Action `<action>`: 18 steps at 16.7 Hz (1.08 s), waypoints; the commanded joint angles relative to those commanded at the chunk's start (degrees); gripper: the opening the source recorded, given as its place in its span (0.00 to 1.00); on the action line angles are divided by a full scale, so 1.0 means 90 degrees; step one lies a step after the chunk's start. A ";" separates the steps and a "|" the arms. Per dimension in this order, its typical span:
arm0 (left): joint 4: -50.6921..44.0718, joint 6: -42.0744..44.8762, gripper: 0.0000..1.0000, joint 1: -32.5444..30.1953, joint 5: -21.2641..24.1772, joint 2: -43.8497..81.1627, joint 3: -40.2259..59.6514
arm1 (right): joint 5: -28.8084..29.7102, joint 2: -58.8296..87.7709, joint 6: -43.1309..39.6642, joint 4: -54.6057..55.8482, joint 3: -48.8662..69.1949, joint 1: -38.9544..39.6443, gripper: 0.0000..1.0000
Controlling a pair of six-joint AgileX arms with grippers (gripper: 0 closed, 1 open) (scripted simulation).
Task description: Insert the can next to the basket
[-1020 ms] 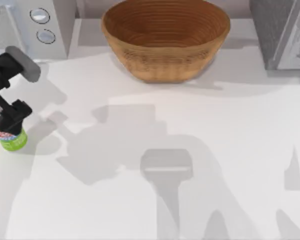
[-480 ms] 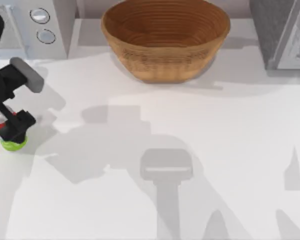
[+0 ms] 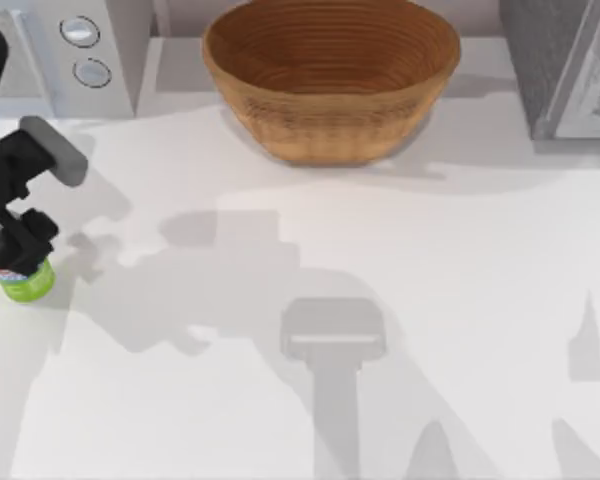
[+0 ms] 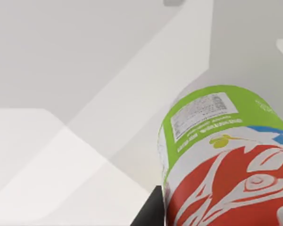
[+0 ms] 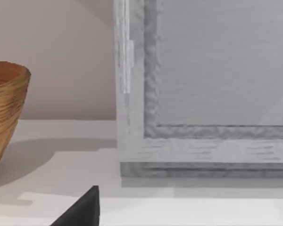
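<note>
My left gripper (image 3: 18, 245) was at the far left of the table (image 3: 400, 300), closed down over the upper part of the can (image 3: 25, 280). The jaws were shut around the can's body, with the black fingers hiding its upper band from above in the top view; only the lime-green bottom and a sliver of the patterned band showed below them. The can stood close to upright, its green base at table level, though I could not tell whether it rested on the surface or hung just clear of it.

In the left wrist view the can (image 4: 226, 160) was very near the camera: red area with white lettering, a thin blue stripe, then the green band carrying a small printed label. A dark edge of one finger (image 4: 151, 212) showed beside the red area.

The basket (image 3: 330, 75) sat at the far centre of the table, well apart from the can, upright, its ribbed rings visible inside. A pale grey appliance with two round dials (image 3: 85, 50) stood at the far left, beyond my left arm. A grey textured box (image 3: 565, 65) stood at the far right.

The right wrist view showed the basket's rim (image 5: 4, 108), the grey box's framed face (image 5: 207, 94), and a dark fingertip (image 5: 82, 209) of my right gripper; I could not tell how its jaws stood.
</note>
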 joint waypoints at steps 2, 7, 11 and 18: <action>0.0000 0.0000 0.17 0.0000 0.0000 0.0000 0.0000 | 0.0000 0.0000 0.0000 0.0000 0.0000 0.0000 1.00; 0.0000 0.0000 0.00 0.0000 0.0000 0.0000 0.0000 | 0.0000 0.0000 0.0000 0.0000 0.0000 0.0000 1.00; 0.0000 0.0000 0.00 0.0000 0.0000 0.0000 0.0000 | 0.0000 0.0000 0.0000 0.0000 0.0000 0.0000 1.00; -0.0124 -0.0668 0.00 -0.0330 0.0000 0.0137 0.0204 | 0.0000 0.0000 0.0000 0.0000 0.0000 0.0000 1.00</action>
